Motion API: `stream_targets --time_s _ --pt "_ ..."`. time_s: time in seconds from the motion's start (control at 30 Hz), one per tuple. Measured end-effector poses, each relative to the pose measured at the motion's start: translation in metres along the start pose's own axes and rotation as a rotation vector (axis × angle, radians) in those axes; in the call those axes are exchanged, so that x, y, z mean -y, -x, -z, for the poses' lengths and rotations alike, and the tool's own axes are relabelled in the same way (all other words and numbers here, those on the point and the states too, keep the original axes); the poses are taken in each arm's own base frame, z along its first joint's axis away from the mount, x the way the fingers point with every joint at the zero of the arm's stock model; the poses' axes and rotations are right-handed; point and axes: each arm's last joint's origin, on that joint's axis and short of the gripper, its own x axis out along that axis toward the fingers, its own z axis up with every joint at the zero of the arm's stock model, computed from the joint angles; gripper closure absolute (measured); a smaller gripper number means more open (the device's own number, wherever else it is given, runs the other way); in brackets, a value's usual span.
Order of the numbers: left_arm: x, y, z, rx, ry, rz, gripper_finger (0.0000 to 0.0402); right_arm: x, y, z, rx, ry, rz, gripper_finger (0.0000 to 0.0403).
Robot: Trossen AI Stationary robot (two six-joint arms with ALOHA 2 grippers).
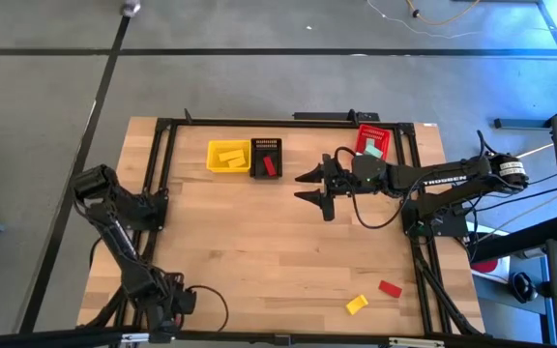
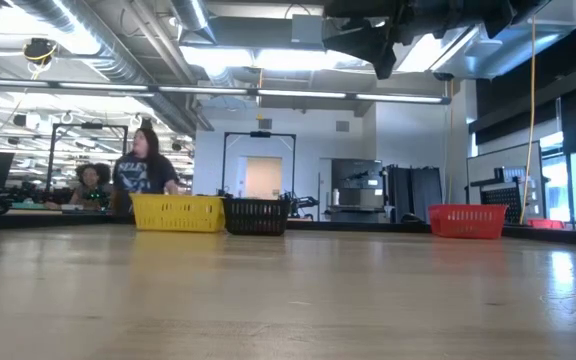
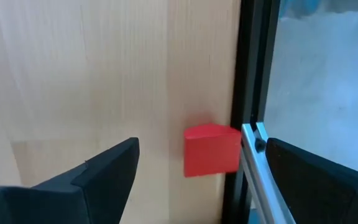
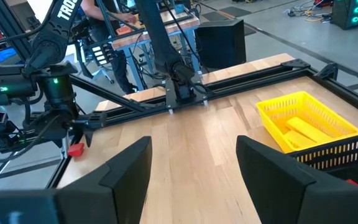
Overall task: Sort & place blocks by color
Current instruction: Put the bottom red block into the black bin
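Sorting is looking well underway: yellow blocks are lying in the yellow basket, a red block in the black basket, teal pieces in the red basket. A yellow block and red block are waiting at lower right. The right gripper is hovering mid-frame, spread wide, holding nothing. The left gripper, lower left, is gaping around a red piece, not touching.

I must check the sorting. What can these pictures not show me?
- Black basket, low view: its wall hides the contents.
- Red basket, high view: the right arm covers part; blocks inside unclear.
- Red block, left wrist view: the frame rail hides one edge.
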Motion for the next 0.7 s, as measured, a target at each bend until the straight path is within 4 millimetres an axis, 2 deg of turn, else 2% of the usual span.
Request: stream_targets --time_s 0.37,0.7 --pt "0.006 -0.002 0.012 0.02 0.01 -0.006 0.0062 0.0 0.0 0.0 -0.001 0.003 0.0 0.0166" --pt "0.005 -0.03 0.009 -0.061 0.039 -0.012 0.0067 0.0 0.0 0.0 0.0 0.003 0.0 0.0166"
